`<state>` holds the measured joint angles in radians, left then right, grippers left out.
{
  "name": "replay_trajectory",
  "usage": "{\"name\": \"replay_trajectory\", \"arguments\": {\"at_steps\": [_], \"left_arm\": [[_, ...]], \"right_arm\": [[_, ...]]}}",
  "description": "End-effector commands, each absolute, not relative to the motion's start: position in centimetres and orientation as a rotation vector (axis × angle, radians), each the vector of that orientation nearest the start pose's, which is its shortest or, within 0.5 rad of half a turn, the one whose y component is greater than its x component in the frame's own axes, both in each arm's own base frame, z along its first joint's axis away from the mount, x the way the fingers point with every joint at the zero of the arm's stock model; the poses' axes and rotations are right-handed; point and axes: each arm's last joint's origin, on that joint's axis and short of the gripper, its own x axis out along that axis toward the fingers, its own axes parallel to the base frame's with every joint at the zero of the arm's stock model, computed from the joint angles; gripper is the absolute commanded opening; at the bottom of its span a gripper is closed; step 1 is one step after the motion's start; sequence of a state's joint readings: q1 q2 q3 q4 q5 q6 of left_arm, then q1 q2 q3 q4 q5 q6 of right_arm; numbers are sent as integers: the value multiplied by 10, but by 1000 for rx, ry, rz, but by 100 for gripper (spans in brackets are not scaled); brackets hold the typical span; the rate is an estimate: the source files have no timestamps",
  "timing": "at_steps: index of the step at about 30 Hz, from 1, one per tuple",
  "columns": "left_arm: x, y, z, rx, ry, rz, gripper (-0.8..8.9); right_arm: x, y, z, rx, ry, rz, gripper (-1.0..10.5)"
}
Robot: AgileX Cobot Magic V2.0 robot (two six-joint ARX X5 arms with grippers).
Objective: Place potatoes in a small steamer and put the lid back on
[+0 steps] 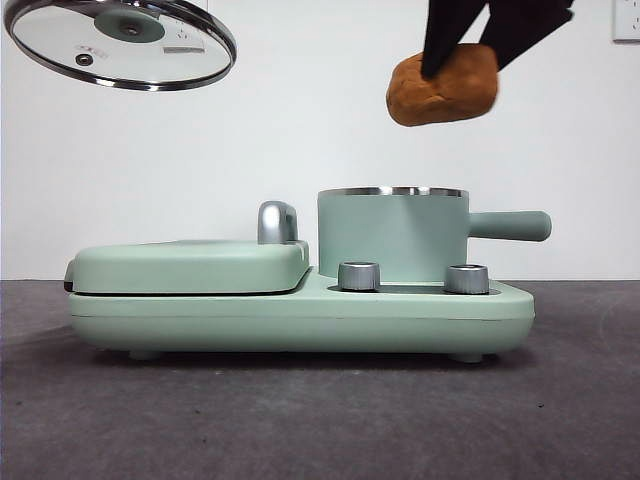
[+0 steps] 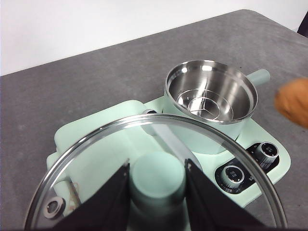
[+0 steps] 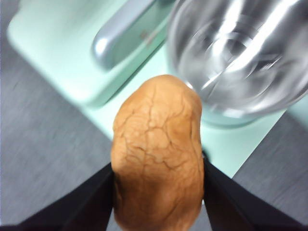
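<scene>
Upper left of the front frame: lid, tilted, aloft, its knob clamped between the left gripper jaws. Centre: small steamer, open and empty on its base. Upper right: potato, long axis roughly level, pinched in the right gripper, high and slightly right of the pot mouth; lowering it probably needs a small leftward shift.

Front view: lid cut off at top edge, my left gripper holding it out of frame. Right wrist view: steamer blurred, rim cut by the edge. Left wrist view: potato blurred, cut by the edge. Knob markings too small to read.
</scene>
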<state>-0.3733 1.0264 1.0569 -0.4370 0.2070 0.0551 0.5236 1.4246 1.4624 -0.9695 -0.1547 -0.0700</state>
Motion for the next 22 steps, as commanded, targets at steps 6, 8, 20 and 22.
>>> {"name": "replay_trajectory", "arguments": {"at_steps": [6, 8, 20, 22], "left_arm": [[197, -84, 368, 68, 343, -582, 9], [197, -84, 368, 68, 343, -582, 9], [197, -84, 368, 69, 343, -582, 9], [197, -84, 368, 69, 344, -582, 9]], "right_arm": [[290, 161, 362, -234, 850, 648, 228], [303, 166, 360, -233, 853, 642, 228], [364, 182, 319, -231, 927, 602, 228], [370, 182, 311, -231, 938, 594, 228]]}}
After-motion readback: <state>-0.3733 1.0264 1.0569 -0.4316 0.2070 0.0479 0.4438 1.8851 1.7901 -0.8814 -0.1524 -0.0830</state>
